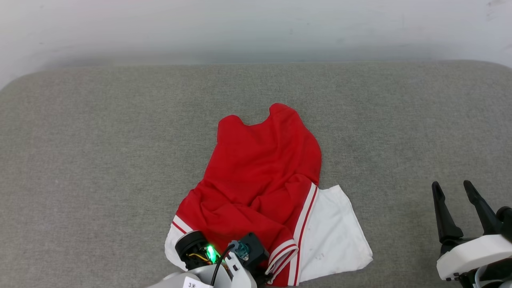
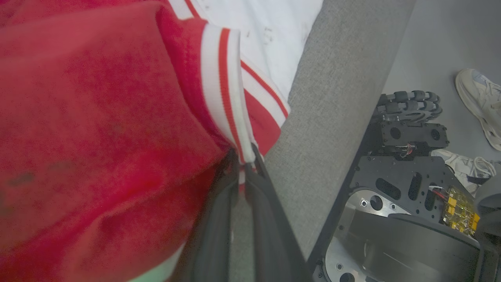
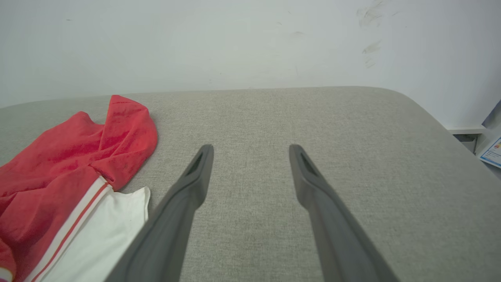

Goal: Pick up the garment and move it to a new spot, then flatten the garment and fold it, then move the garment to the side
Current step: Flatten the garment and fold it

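The garment (image 1: pixel 260 172), a red jersey with a white sleeve and red-and-white striped trim, lies crumpled on the grey table near its front edge. My left gripper (image 2: pixel 244 156) is shut on the striped trim at the garment's near edge, with red cloth (image 2: pixel 98 117) bunched to the left of its fingers. In the head view my left wrist (image 1: pixel 218 256) sits over the garment's front hem and hides the fingers. My right gripper (image 1: pixel 452 190) stands open at the lower right, apart from the garment (image 3: pixel 58 164); the right gripper (image 3: pixel 250 150) has nothing between its fingers.
The grey padded table (image 1: pixel 100 160) spreads wide around the garment, with a pale wall (image 1: pixel 256 28) behind it. Past the table's front edge, the left wrist view has the robot's dark base (image 2: pixel 403 176) and a person's pale shoes (image 2: pixel 479 102) on the floor.
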Robot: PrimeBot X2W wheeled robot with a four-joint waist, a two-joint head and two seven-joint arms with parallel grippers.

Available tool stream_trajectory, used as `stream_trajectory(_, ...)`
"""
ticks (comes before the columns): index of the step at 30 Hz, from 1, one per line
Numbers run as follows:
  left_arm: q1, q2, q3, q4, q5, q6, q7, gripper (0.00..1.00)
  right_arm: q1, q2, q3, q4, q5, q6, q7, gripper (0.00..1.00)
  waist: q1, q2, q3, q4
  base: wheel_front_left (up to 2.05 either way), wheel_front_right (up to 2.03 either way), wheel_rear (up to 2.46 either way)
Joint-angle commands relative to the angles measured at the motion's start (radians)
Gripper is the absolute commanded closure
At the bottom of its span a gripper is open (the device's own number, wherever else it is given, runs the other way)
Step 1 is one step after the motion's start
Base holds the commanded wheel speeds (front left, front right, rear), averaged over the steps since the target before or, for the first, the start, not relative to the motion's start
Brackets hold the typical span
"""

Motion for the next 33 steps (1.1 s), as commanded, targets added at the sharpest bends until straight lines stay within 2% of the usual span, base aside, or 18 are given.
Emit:
stream_trajectory(1,0.002,-0.003,0.000,0.005,0.005,-0.005,-0.008,1.00,-0.013,0.000,0.001,0.003,-0.006,-0.001,0.002,0.00,-0.0001,0.0000,-0.002,0.004,0.00,0.00,0.00)
stream_trajectory(2,-0.005,-0.011,0.001,0.015,0.010,-0.006,-0.020,1.00,-0.014,-0.001,0.004,0.004,-0.007,-0.001,0.005,0.00,-0.0001,0.0000,-0.005,0.007,0.00,0.00,0.00)
stream_trajectory(3,-0.011,-0.017,0.004,0.022,0.016,-0.004,-0.033,0.47,-0.013,-0.004,0.006,0.005,-0.007,-0.001,0.006,0.00,-0.0001,0.0000,-0.010,0.011,0.00,0.00,0.00)
stream_trajectory(4,-0.017,-0.022,0.008,0.025,0.025,0.002,-0.050,0.00,-0.012,-0.007,0.009,0.006,-0.008,-0.001,0.008,0.00,-0.0001,0.0000,-0.015,0.015,0.00,0.00,0.00)
stream_trajectory(9,-0.020,-0.029,0.040,-0.018,0.061,0.051,-0.133,0.00,0.000,-0.019,0.010,0.004,-0.010,-0.001,0.018,0.00,-0.0001,0.0000,-0.045,0.035,0.00,0.00,0.00)
stream_trajectory(14,-0.004,0.002,0.098,-0.124,0.080,0.130,-0.215,0.00,0.023,-0.027,0.015,-0.003,-0.014,-0.001,0.033,0.00,-0.0001,0.0000,-0.076,0.060,0.00,0.00,0.00)
stream_trajectory(19,0.016,0.049,0.185,-0.200,0.112,0.254,-0.311,0.00,0.040,-0.044,0.044,-0.020,-0.016,-0.001,0.059,0.00,-0.0001,0.0000,-0.098,0.083,0.00,0.00,0.00)
stream_trajectory(24,0.070,0.110,0.277,-0.224,0.133,0.394,-0.417,0.00,0.040,-0.091,0.101,-0.048,-0.017,-0.001,0.116,0.00,-0.0001,0.0000,-0.111,0.092,0.00,0.00,0.00)
stream_trajectory(27,0.115,0.151,0.331,-0.231,0.144,0.477,-0.469,0.00,0.041,-0.127,0.142,-0.077,-0.009,-0.001,0.171,0.00,-0.0001,0.0000,-0.117,0.095,0.00,0.00,0.00)
stream_trajectory(33,0.226,0.180,0.443,-0.259,0.152,0.628,-0.520,0.00,0.040,-0.206,0.225,-0.141,0.030,-0.001,0.351,0.00,-0.0001,0.0000,-0.120,0.111,0.00,0.00,0.00)
